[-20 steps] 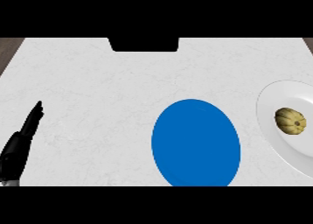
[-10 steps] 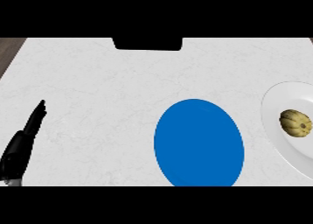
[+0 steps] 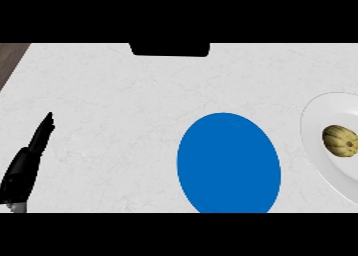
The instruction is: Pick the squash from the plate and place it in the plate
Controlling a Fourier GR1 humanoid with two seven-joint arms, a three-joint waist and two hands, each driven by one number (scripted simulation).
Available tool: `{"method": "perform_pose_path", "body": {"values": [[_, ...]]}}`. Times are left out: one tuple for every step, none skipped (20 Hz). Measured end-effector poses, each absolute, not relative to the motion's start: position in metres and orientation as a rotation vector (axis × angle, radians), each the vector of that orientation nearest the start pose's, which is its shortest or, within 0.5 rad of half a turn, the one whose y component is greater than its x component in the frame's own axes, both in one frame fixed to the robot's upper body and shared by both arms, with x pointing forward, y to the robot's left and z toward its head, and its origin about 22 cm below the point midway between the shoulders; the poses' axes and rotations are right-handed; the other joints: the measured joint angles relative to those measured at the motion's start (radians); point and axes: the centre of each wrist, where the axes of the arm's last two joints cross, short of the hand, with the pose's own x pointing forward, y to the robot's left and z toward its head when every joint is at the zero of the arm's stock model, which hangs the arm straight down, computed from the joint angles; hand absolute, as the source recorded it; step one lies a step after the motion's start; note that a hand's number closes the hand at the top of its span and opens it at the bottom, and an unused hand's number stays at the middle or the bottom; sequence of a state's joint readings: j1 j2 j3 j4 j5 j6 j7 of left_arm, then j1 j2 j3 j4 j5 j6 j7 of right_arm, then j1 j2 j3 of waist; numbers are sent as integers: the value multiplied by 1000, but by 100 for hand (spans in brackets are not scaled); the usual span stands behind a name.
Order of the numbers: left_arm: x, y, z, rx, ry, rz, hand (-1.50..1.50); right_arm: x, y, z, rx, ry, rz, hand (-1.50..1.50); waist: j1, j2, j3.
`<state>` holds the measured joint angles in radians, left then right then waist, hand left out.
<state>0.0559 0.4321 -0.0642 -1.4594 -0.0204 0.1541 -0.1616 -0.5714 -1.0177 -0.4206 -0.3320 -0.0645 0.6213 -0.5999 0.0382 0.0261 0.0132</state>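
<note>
**View drifting, squash sitting on the white plate**

The squash (image 3: 341,141) is lying on the white plate (image 3: 322,125) at the right edge, beside the blue plate (image 3: 228,162). Against the earlier frames, everything is sliding slightly rightward; nothing is being lifted. The left hand (image 3: 27,162) is resting on the bench (image 3: 138,90), fingers straight. The right hand is out of view.

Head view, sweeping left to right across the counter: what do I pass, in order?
Black left hand with straight fingers, resting near the left edge → blue oval plate → white round plate at the right edge → small yellowish ribbed squash lying on it.
</note>
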Motion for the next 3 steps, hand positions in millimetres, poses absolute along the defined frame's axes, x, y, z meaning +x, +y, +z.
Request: {"method": "perform_pose_path", "body": {"values": [[224, 330, -4, 437, -1551, -306, 0, 251, -590, 143, -353, -1732, 142, -150, 1, 0, 1], [224, 331, -4, 438, -1550, -303, 0, 249, -592, 146, -359, -1732, 141, -150, 1, 1, 1], [224, 330, -4, 434, -1552, -302, 0, 247, -593, 147, -367, -1732, 140, -150, 3, 1, 2]]}}
